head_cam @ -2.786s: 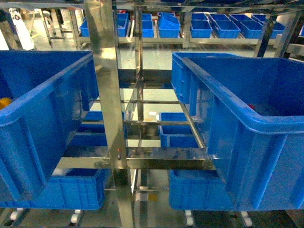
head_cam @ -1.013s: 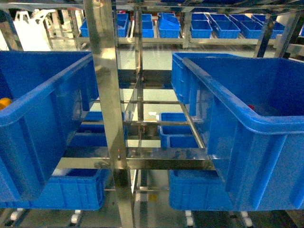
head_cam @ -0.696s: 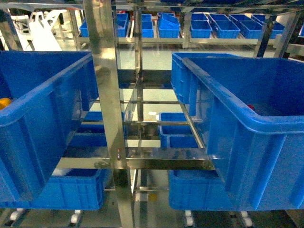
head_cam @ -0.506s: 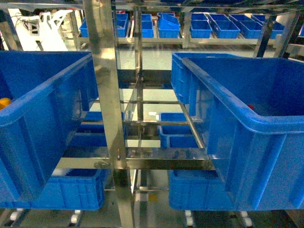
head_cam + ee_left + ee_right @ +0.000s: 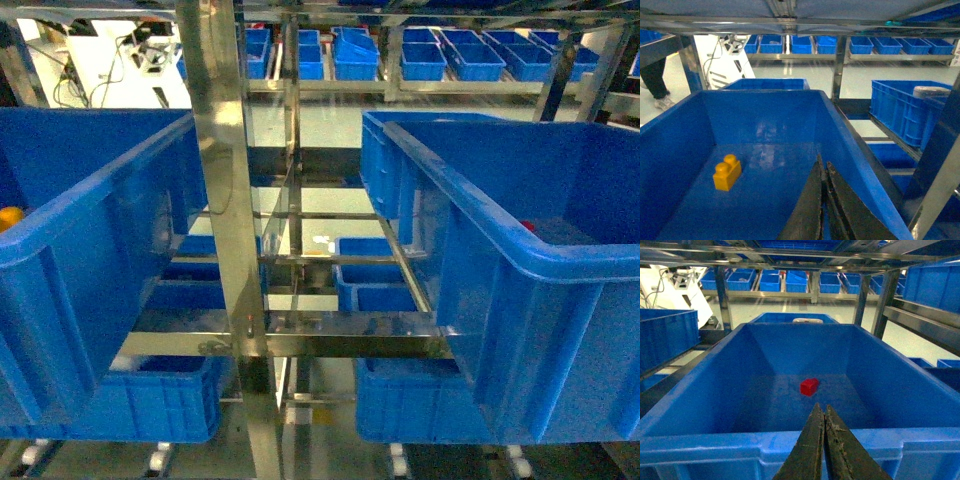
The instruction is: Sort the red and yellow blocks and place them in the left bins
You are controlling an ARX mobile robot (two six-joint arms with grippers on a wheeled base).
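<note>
In the left wrist view an orange-yellow block (image 5: 727, 172) with two studs lies on the floor of a large deep blue bin (image 5: 760, 115). My left gripper (image 5: 822, 162) hangs shut and empty inside that bin, right of the block. In the right wrist view a small red block (image 5: 809, 386) lies on the floor of another large blue bin (image 5: 715, 445). My right gripper (image 5: 821, 407) is shut and empty over that bin's near rim. In the head view the left bin (image 5: 90, 200) shows a sliver of yellow block (image 5: 8, 217), and the right bin (image 5: 500, 210) a sliver of red block (image 5: 528, 226). Neither gripper shows there.
A steel rack upright (image 5: 225, 200) stands between the two bins. Smaller blue crates (image 5: 420, 55) fill the far shelves, and more blue crates (image 5: 150, 405) sit on the lower level. A person's leg (image 5: 655, 80) shows at the far left of the left wrist view.
A white object behind the rack at the head view's top left has shifted right, and cables now show. Bins and blocks have not moved.
</note>
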